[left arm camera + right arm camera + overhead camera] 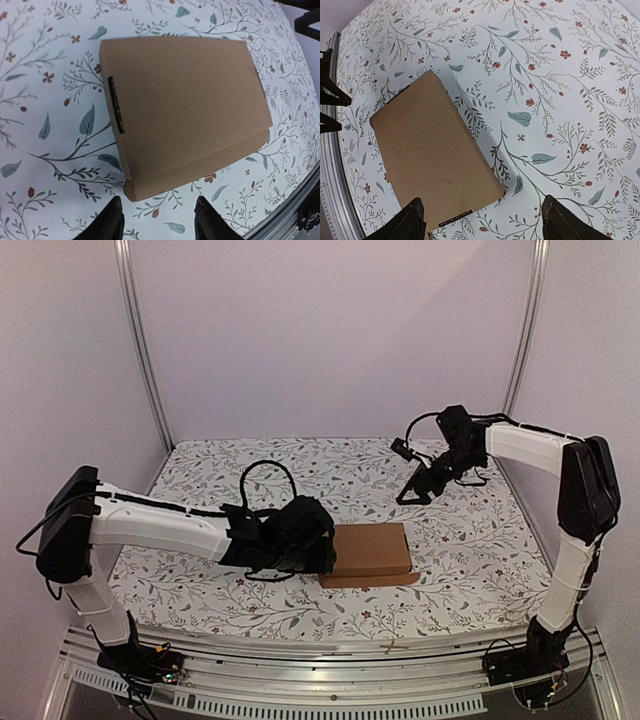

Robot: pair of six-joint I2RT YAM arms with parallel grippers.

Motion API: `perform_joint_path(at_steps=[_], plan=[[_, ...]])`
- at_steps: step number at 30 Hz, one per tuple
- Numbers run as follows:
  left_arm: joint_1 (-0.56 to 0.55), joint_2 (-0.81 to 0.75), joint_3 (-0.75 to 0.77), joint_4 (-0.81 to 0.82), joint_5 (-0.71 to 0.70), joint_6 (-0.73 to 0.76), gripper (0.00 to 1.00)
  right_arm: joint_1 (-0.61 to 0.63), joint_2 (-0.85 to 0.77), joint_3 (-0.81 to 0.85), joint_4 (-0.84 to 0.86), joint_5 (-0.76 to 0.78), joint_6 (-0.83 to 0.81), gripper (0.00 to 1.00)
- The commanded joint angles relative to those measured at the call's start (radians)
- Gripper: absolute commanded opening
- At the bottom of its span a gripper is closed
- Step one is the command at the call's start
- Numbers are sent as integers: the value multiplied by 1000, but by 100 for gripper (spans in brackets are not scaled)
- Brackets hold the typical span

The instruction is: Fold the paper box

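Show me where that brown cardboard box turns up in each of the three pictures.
Top external: the paper box lies just below the picture's centre.
Left wrist: the paper box fills the middle of the picture.
Right wrist: the paper box sits at lower left.
Shared landmark: the floral tablecloth lies under it in all three views.

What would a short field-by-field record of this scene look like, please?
Surface: floral tablecloth
Paper box: brown, closed flat, lying near the front middle
Left gripper: open, just short of the box's end, holding nothing
Right gripper: open wide, raised behind the box, empty
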Motion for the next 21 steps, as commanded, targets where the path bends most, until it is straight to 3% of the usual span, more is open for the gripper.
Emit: perform_joint_path(at_steps=[1, 9, 21], plan=[[-10, 63, -62, -47, 80, -205, 49, 74, 16, -68, 1, 131, -8, 79], [8, 119, -84, 31, 120, -250, 40, 100, 43, -93, 7, 179, -6, 77], [22, 176, -39, -23, 64, -212, 21, 107, 88, -78, -27, 154, -9, 73]])
